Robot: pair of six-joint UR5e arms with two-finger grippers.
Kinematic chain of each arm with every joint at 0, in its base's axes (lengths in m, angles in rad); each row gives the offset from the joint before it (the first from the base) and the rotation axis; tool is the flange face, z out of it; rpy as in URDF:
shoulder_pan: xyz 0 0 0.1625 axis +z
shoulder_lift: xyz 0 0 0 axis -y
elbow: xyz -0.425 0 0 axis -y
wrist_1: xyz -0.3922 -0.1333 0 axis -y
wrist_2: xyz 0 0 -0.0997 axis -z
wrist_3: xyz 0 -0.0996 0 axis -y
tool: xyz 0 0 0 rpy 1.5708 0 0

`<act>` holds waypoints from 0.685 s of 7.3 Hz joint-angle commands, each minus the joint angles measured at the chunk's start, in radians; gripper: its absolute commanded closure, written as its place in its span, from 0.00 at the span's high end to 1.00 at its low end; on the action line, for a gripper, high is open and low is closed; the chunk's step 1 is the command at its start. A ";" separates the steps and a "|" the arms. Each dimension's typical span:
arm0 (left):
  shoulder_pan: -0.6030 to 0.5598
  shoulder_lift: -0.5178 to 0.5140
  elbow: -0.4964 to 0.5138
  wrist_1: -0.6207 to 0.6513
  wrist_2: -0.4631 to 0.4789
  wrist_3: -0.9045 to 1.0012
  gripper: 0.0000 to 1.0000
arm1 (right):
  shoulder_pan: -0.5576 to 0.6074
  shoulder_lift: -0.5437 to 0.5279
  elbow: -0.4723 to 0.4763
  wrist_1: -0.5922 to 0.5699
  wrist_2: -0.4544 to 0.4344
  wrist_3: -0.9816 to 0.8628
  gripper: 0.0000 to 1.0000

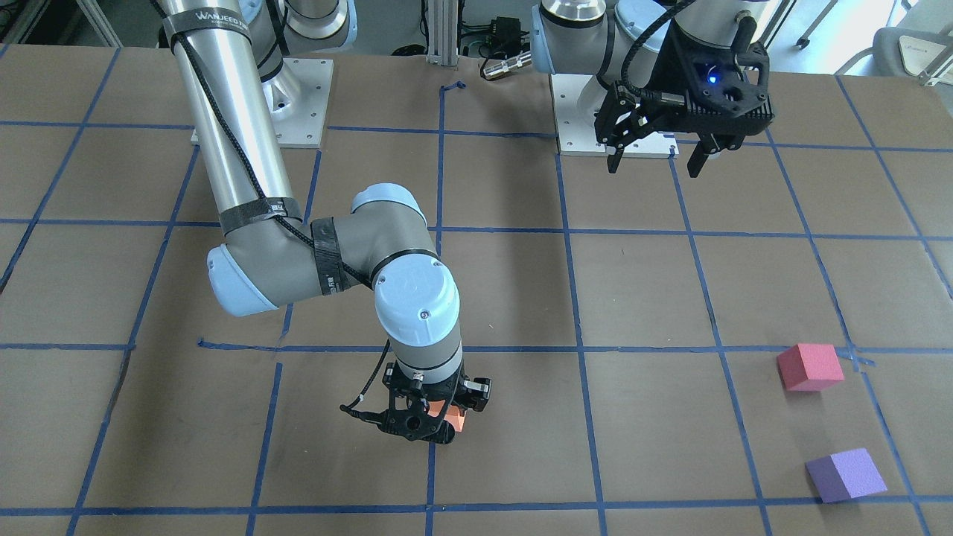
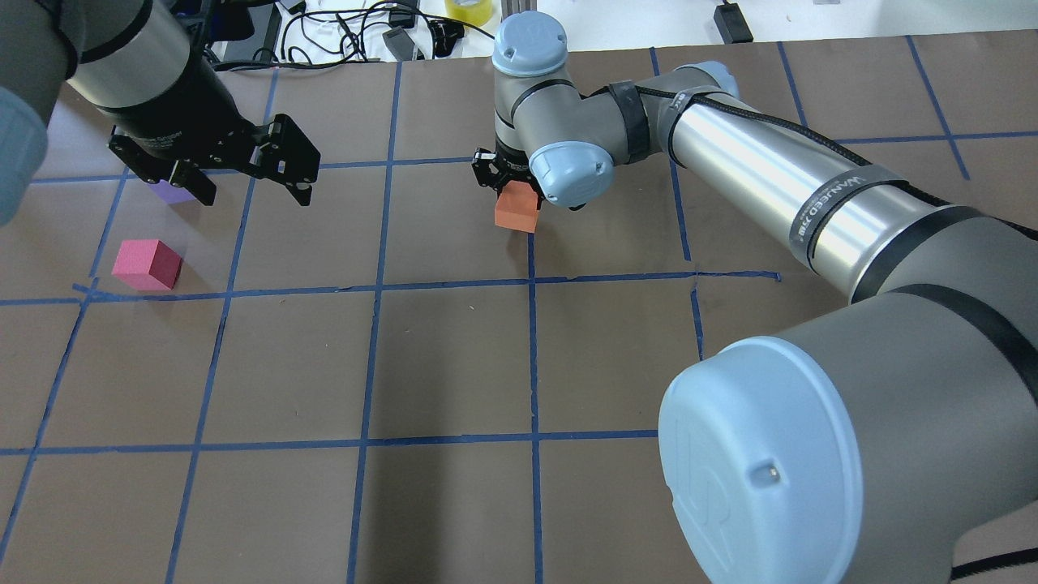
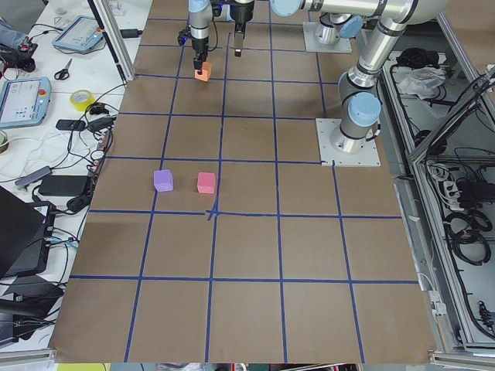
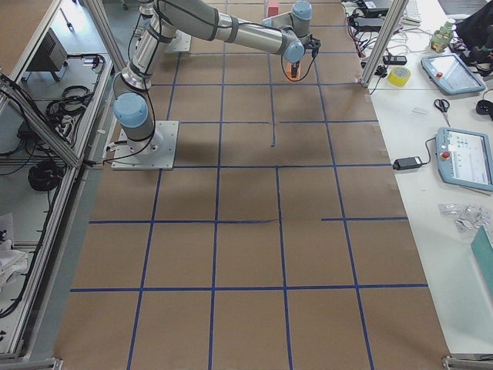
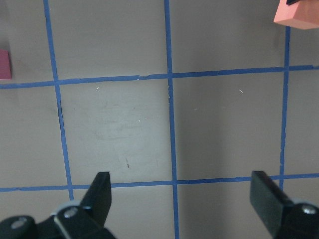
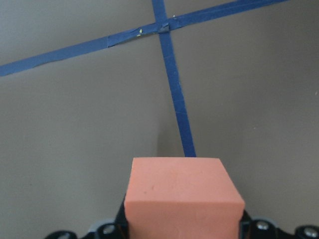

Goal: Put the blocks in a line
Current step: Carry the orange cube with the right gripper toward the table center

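Note:
My right gripper (image 1: 430,418) is shut on the orange block (image 1: 452,418), holding it low over the brown table; I cannot tell if the block touches the table. The orange block fills the bottom of the right wrist view (image 6: 182,196) and shows overhead (image 2: 517,209). My left gripper (image 2: 243,182) is open and empty, held above the table, with its fingers (image 5: 99,196) wide apart. The pinkish-red block (image 1: 810,366) and the purple block (image 1: 846,474) lie apart on the table. Overhead, the pinkish-red block (image 2: 147,264) is in front of the left gripper, and the purple block (image 2: 173,193) is partly hidden behind it.
Blue tape lines (image 2: 531,280) mark a grid on the table. The arms' base plates (image 1: 298,104) are bolted at the robot's side. A yellow tape roll (image 2: 469,8), cables and tablets (image 3: 23,100) lie on the bench beyond the far edge.

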State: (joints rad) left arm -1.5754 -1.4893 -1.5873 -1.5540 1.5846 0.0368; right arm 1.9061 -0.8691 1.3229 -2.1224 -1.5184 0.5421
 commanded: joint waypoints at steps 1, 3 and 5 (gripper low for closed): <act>0.000 0.006 0.003 0.002 -0.002 0.002 1.00 | 0.020 0.018 -0.004 -0.004 -0.003 -0.052 0.10; 0.008 0.026 -0.003 -0.018 0.002 0.002 1.00 | 0.022 0.019 -0.004 -0.004 -0.005 -0.117 0.20; 0.009 0.024 -0.005 -0.023 0.002 0.003 1.00 | 0.022 0.028 -0.004 -0.004 -0.015 -0.226 0.46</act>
State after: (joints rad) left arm -1.5708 -1.4663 -1.5910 -1.5741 1.5861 0.0387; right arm 1.9277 -0.8468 1.3193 -2.1261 -1.5263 0.3770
